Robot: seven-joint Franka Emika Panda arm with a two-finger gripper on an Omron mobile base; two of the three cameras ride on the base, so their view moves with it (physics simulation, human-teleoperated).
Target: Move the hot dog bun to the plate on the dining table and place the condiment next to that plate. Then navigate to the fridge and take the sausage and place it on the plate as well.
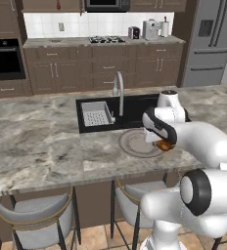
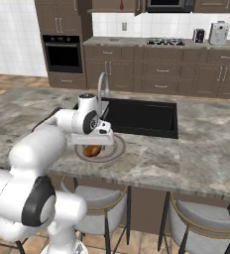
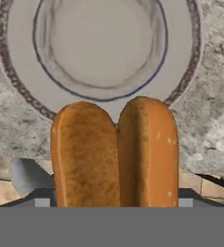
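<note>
Hot dog bun at near edge of plate, marble tabletop
Hand (image 2: 93,148) grasping hot dog bun (image 3: 115,154) above near rim of grey plate (image 3: 17,58); tabletop (image 1: 37,141) with black sink (image 1: 135,110) beyond

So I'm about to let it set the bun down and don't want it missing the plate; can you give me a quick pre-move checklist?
1. Hot dog bun held in the gripper: ok; it sits between the jaws in the hand view.
2. Bun above the plate: not yet, most of it is short of the plate's near edge.
3. Plate bare where the bun goes: ok.
4. Plate on the dining table, beside the sink: ok.
5. Height left above the plate: cannot tell.
</note>
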